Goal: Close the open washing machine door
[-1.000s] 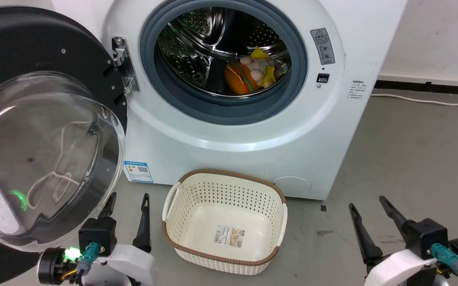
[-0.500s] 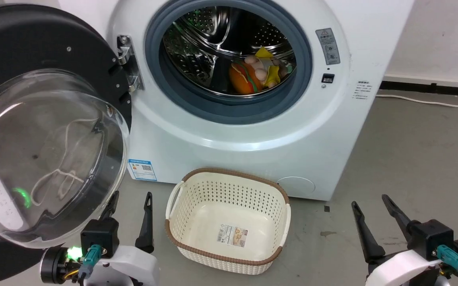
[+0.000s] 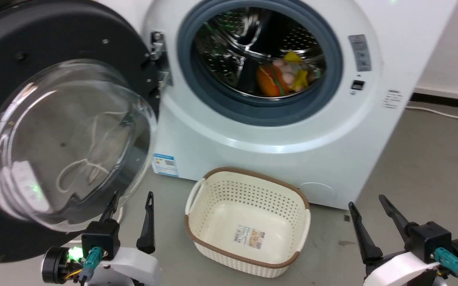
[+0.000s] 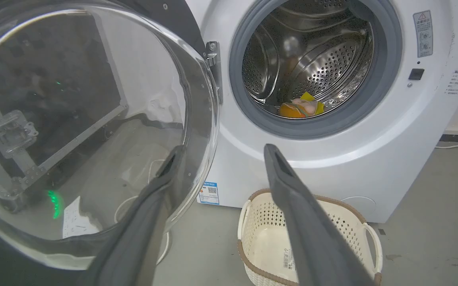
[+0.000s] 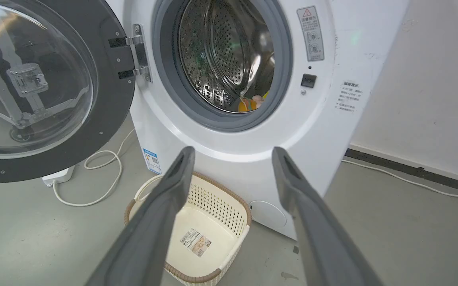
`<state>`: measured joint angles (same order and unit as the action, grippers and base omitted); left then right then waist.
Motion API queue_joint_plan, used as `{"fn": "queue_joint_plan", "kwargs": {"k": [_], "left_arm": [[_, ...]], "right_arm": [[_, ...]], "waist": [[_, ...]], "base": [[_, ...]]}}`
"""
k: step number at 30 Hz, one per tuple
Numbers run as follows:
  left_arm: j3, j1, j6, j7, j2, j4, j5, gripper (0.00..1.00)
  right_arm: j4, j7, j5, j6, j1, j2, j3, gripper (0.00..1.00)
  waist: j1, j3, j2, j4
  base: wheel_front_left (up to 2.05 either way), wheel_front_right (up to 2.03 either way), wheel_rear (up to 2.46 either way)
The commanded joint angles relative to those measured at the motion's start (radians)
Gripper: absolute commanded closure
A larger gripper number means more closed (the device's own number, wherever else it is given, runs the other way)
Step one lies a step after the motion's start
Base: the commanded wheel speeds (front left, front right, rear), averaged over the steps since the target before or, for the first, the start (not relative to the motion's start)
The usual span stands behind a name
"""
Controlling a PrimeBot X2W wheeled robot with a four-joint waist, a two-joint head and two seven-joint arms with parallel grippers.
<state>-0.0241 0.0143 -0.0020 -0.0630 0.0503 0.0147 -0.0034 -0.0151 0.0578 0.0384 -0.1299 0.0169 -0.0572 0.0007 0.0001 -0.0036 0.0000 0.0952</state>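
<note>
The washing machine door (image 3: pixel 66 143) hangs wide open on its left hinge, black rim around a clear bulging glass bowl; it also appears as the door (image 4: pixel 90 131) and the door (image 5: pixel 34 83). The white washing machine (image 3: pixel 276 143) shows its steel drum (image 3: pixel 253 51) with an orange and yellow toy inside. My left gripper (image 3: pixel 131 196) stands open at the lower left, just below the glass bowl's lower edge, empty. My right gripper (image 3: pixel 368 200) is open at the lower right, well clear of the machine. Both pairs of fingers (image 4: pixel 288 190) (image 5: pixel 292 186) point toward the machine's front.
A cream perforated basket (image 3: pixel 249 198) with a brown rim sits on the grey floor right before the machine, between my grippers. A white cable and plug box (image 5: pixel 60 178) lie on the floor under the door. A wall with a black skirting (image 5: pixel 416 171) rises at the right.
The whole head view has shifted to the right, so the camera has turned left. The door, machine and basket keep their places relative to each other; both grippers stay open.
</note>
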Motion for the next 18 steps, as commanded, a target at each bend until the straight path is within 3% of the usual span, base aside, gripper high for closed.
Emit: {"fn": "queue_joint_plan", "kwargs": {"k": [1,18], "left_arm": [[-0.004,-0.009,0.002,-0.011,0.003,0.003,-0.009,0.00],[0.005,-0.046,0.027,-0.047,0.002,-0.031,-0.019,0.00]], "right_arm": [[-0.003,0.010,-0.002,0.000,0.012,-0.005,0.003,0.00],[-0.034,0.031,0.008,0.000,-0.023,-0.028,0.071,0.00]], "waist": [[0.0000,-0.003,0.0000,0.023],[0.0000,0.008,0.0000,0.129]], "base": [[0.00,0.00,0.00],[0.00,0.00,0.00]]}}
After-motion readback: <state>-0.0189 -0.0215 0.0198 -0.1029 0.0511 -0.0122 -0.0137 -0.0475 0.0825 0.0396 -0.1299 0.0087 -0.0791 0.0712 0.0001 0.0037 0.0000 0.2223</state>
